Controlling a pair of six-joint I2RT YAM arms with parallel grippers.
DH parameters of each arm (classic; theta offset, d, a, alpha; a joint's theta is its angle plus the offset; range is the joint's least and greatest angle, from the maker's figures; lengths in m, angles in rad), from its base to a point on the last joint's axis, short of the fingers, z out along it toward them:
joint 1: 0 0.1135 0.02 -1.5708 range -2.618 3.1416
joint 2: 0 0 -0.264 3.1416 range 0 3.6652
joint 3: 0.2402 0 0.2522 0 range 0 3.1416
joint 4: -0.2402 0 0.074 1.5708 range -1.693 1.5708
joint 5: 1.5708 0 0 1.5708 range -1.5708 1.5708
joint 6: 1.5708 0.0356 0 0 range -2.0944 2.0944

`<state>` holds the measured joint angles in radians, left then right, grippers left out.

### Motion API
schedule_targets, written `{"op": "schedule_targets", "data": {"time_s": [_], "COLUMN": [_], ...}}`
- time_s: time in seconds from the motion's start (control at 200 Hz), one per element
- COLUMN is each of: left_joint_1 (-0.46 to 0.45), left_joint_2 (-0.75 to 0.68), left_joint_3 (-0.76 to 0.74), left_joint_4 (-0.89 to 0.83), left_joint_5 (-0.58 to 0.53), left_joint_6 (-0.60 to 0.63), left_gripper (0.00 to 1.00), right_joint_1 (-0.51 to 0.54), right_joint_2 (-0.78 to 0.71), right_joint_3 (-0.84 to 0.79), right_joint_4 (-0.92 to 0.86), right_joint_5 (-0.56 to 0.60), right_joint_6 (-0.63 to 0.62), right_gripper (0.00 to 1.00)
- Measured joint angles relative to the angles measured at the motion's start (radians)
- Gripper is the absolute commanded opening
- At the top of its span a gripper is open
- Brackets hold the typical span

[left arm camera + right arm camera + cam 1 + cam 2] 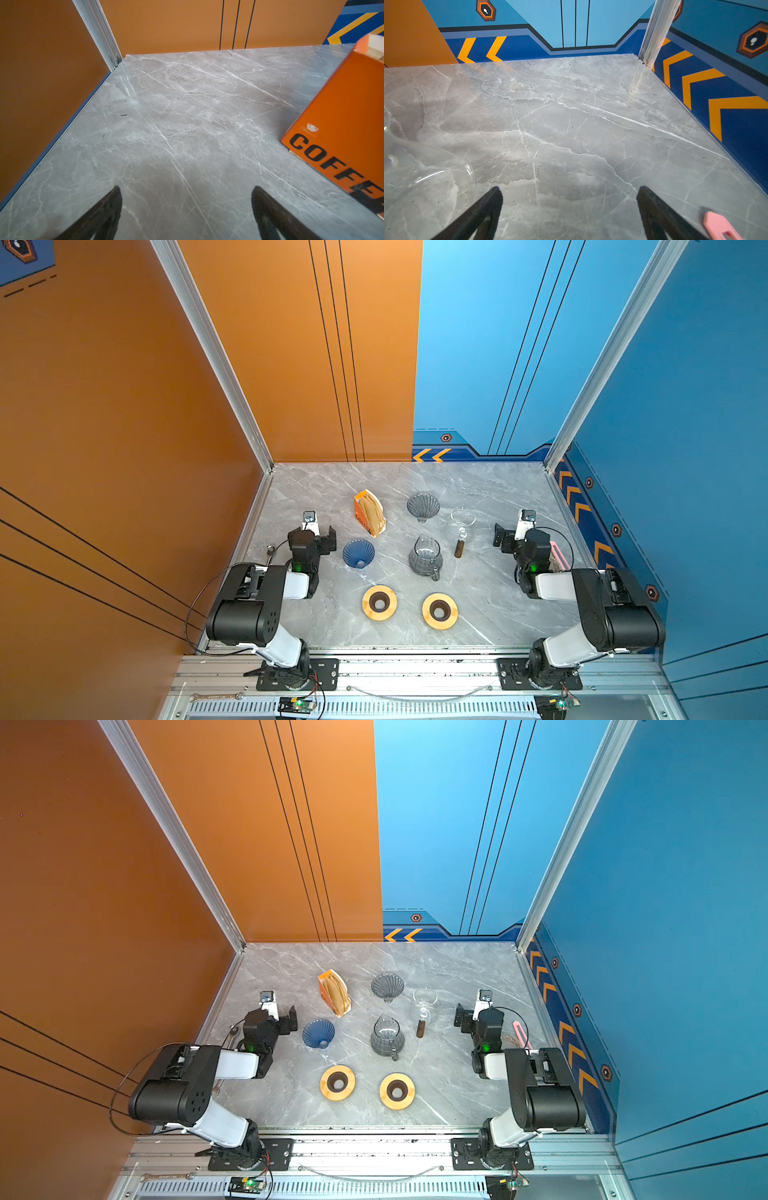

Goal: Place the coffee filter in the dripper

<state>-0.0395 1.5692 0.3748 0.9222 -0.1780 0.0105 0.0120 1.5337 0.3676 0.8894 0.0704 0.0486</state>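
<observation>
Up front at 6 o'clock on the worktop [490, 614] sit the wooden rings [379, 603]. Mid-worktop stands the grey carafe [424, 558], with the blue dripper [358, 553] at its 9 o'clock. The left hand [187, 193] at 9 o'clock and the right hand [570, 193] at 3 o'clock are both spread wide over bare marble, gripping nothing. Farther back, the tan coffee filters [371, 510] stand in the orange box [361, 519] at 11 o'clock, the grey dripper [422, 507] at 12 and the clear glass dripper [462, 517] at 1. Only the left wrist view reads the black "COFFE" on the box [340, 116]. Only the right wrist view shows the pink tool [720, 226] clearly.
</observation>
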Motion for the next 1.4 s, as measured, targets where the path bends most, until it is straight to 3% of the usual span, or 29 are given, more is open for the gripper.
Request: {"op": "schedule_targets", "data": {"time_s": [1.021, 1.402], "left_joint_1": [-0.007, -0.153], "left_joint_2": [-0.003, -0.293], "left_joint_3": [-0.045, 0.098], "left_joint_4": [0.067, -0.275], "left_joint_5": [-0.004, -0.162], "left_joint_6": [0.000, 0.038], "left_gripper": [0.98, 0.98], "right_joint_1": [-0.012, 0.002], "right_joint_2": [-0.006, -0.257], "right_joint_3": [-0.025, 0.051], "right_joint_4": [0.023, -0.246], "right_joint_5": [-0.041, 0.009], "right_joint_6": [0.003, 0.016], "right_gripper": [1.00, 1.00]}}
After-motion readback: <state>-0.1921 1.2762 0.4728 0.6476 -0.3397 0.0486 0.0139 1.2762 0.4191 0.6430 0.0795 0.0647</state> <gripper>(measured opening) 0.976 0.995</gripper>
